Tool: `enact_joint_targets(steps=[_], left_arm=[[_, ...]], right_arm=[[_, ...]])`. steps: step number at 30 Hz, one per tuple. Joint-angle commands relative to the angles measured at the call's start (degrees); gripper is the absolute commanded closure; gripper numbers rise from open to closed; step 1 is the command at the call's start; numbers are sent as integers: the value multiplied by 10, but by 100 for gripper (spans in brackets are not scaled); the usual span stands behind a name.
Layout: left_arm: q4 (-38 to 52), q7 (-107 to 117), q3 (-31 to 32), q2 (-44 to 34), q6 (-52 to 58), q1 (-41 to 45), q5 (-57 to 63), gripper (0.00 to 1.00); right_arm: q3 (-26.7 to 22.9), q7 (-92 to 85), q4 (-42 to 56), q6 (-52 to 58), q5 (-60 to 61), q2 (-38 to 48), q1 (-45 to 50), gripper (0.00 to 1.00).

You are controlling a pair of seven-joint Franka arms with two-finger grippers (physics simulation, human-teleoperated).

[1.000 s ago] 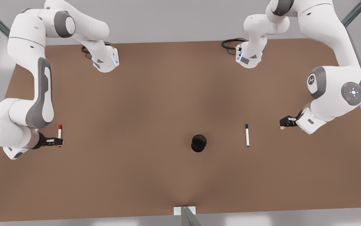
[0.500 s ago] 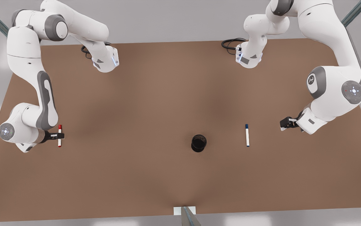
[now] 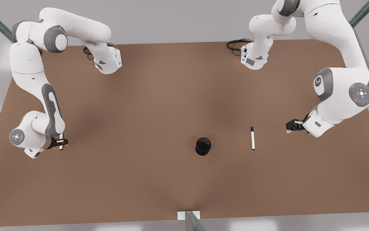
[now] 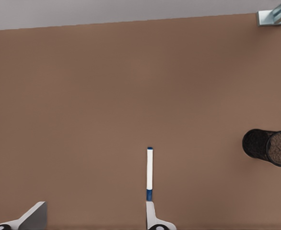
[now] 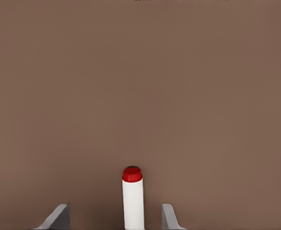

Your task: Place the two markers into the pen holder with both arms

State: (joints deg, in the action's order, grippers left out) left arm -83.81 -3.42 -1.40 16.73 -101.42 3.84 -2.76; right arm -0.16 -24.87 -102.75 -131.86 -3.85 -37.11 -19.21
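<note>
The red-capped marker (image 5: 132, 199) is lying between the right gripper's (image 3: 62, 143) parted fingers (image 5: 58, 216). The left gripper (image 3: 290, 125), fingers spread, is hovering near the blue-capped marker (image 3: 252, 138).

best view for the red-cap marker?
Right wrist view: the red-cap marker stands large between the right end effector fingers. Front view shows a small stretch of it at that end effector.

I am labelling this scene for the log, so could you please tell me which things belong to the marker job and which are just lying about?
Belong to the job:
- red-capped marker, between the open fingers of the right tool
- blue-capped marker, lying on the table
- pen holder
- left tool, open, waiting beside the blue-capped marker

Just lying about:
- table
- black cables at the arm bases
</note>
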Motion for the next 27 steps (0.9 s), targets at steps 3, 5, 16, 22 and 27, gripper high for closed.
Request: enact_joint_targets(steps=[3, 5, 16, 22, 27], left_arm=[[0, 2, 1, 4, -4, 9, 0, 7], [0, 11, 1, 30, -33, 25, 0, 1], [-169, 63, 1, 37, -254, 46, -35, 0], [-220, 64, 1, 74, -351, 54, -35, 0], [-225, 64, 1, 79, -359, 57, -35, 0]], right_arm=[[0, -70, 0, -18, 1, -3, -6, 35], [0, -72, 0, -17, 1, -4, -6, 40], [0, -74, -44, -59, -7, 5, -12, 46], [1, -77, -49, -67, -7, 8, -18, 55], [1, -84, -46, -66, -7, 7, -18, 55]])
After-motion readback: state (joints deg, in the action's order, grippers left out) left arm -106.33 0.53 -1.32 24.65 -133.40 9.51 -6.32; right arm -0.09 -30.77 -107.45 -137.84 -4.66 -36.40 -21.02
